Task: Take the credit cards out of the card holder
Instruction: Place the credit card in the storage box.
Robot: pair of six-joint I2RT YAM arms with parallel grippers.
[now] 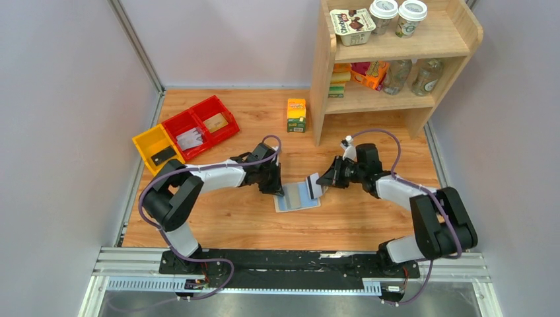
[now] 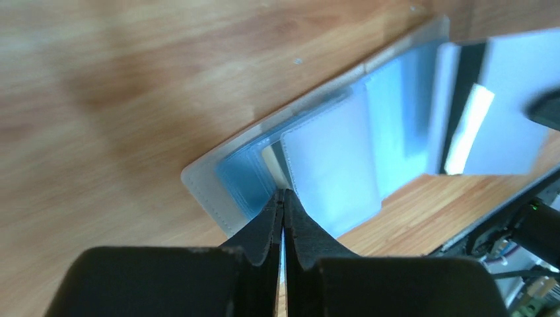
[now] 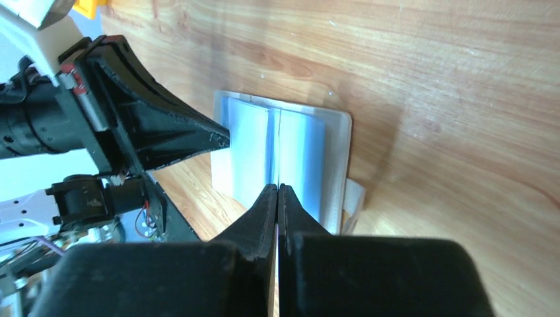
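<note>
right hand (image 3: pixel 277 188) pinched shut on a striped credit card (image 2: pixel 508 112) | left hand (image 2: pixel 284 195) closed, tips pinning the card holder (image 1: pixel 294 200), open flat mid surface (image 1: pixel 370 218) | I'd pull straight out, slow, with left pressing down

The left hand (image 1: pixel 277 190) covers 1 corner of the card holder (image 1: pixel 300 200); the blurred credit card (image 2: pixel 515 99) runs off the edge.

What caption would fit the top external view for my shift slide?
Open card holder: shut left hand at its left edge, right hand pinching a striped credit card over it.
</note>
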